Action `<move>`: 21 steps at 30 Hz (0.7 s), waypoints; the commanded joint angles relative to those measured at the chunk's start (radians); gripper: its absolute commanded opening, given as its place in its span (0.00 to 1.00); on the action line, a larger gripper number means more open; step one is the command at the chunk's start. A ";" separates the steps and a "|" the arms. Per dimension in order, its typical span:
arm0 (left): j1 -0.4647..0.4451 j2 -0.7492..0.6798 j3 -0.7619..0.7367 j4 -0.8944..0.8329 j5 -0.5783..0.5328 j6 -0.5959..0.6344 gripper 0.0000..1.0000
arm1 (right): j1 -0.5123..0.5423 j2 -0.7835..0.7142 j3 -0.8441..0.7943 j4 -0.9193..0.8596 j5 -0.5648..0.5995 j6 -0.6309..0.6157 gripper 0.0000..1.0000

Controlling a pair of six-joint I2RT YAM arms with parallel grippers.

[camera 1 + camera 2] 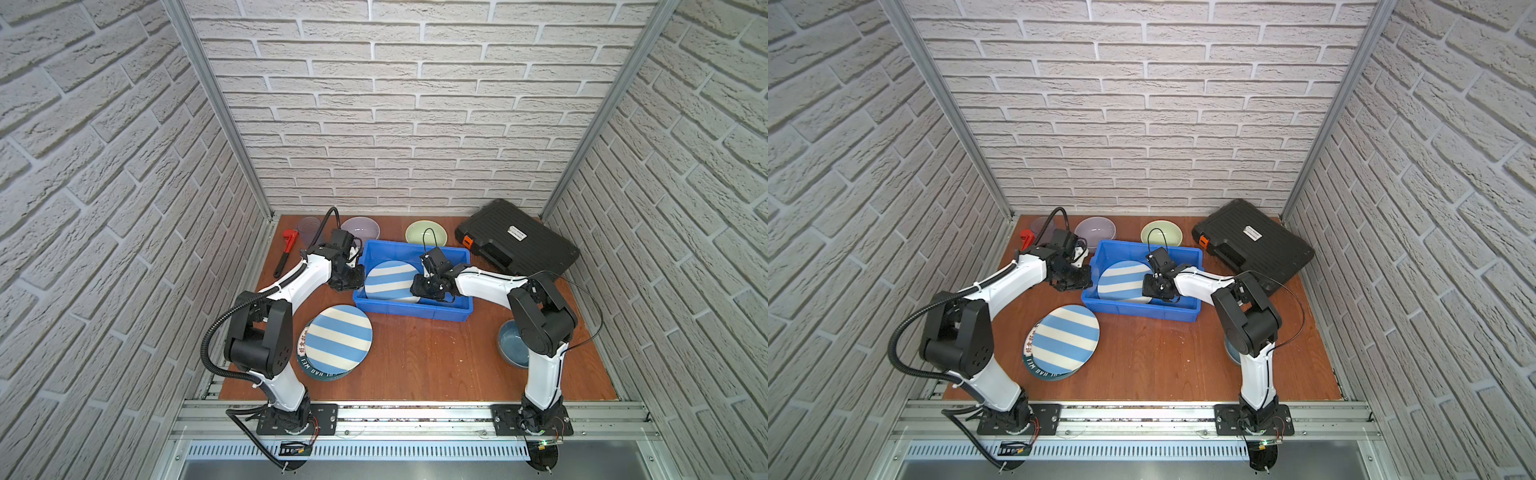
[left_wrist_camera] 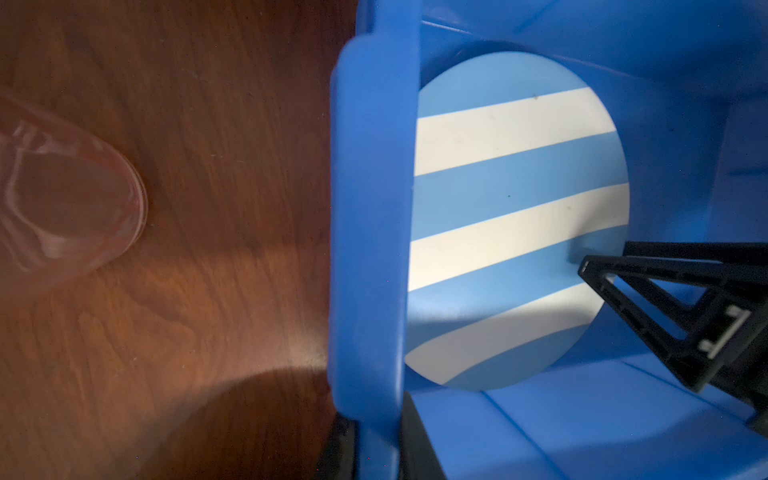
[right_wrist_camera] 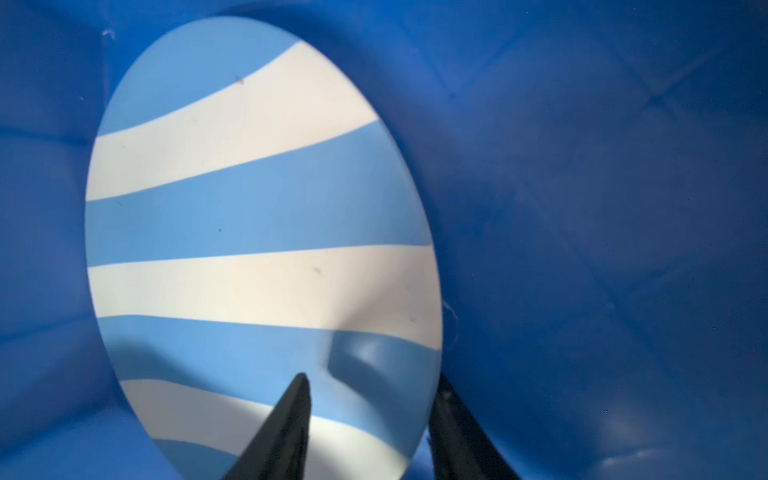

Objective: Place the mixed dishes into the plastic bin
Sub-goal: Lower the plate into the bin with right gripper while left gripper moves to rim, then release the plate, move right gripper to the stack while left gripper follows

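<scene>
The right wrist view gives what the overhead pair cannot. The right tool (image 3: 372,378) stands partly open, one finger over the face of the striped plate (image 3: 257,216) and the other beyond its edge. The plate's rim sits in the gap and is not pinched.

The left wrist view shows the left tool (image 2: 376,449) closed on the side wall of the bin (image 2: 374,208), a black finger on each side of the rolled rim. It also shows a clear tumbler (image 2: 62,208) on the wood outside that wall.

Both top views give the wider layout. The bin sits toward the back of the surface (image 1: 415,361), a reddish-brown wooden board. White brick-pattern walls (image 1: 395,104) close it in on three sides, and a metal rail (image 1: 415,415) at the front carries both arm bases.

Behind the bin stand a lilac bowl (image 1: 360,228) and a pale green bowl (image 1: 426,232). A blue-grey bowl (image 1: 509,345) is half hidden by the right arm. At the front left a second striped plate (image 1: 338,336) tops a stack over a teal lettered plate (image 1: 305,365). A red wrench (image 1: 284,253) lies at the left edge and a black case (image 1: 519,241) at the back right.

The plate in the bin is round and flat, with broad pale-blue and cream bands and a few dark specks. It fills the bin's left half. The bin is bright blue, shallow and rectangular.
</scene>
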 commanded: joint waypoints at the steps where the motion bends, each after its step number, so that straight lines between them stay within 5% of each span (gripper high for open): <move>1: -0.012 0.021 0.038 -0.008 0.021 0.001 0.14 | 0.008 -0.036 0.016 -0.047 0.047 -0.032 0.52; 14: -0.010 0.025 0.099 -0.067 -0.018 0.006 0.18 | 0.010 -0.120 0.032 -0.116 0.109 -0.095 0.55; 21: -0.002 -0.017 0.092 -0.065 -0.021 -0.020 0.33 | 0.010 -0.180 0.034 -0.142 0.134 -0.118 0.61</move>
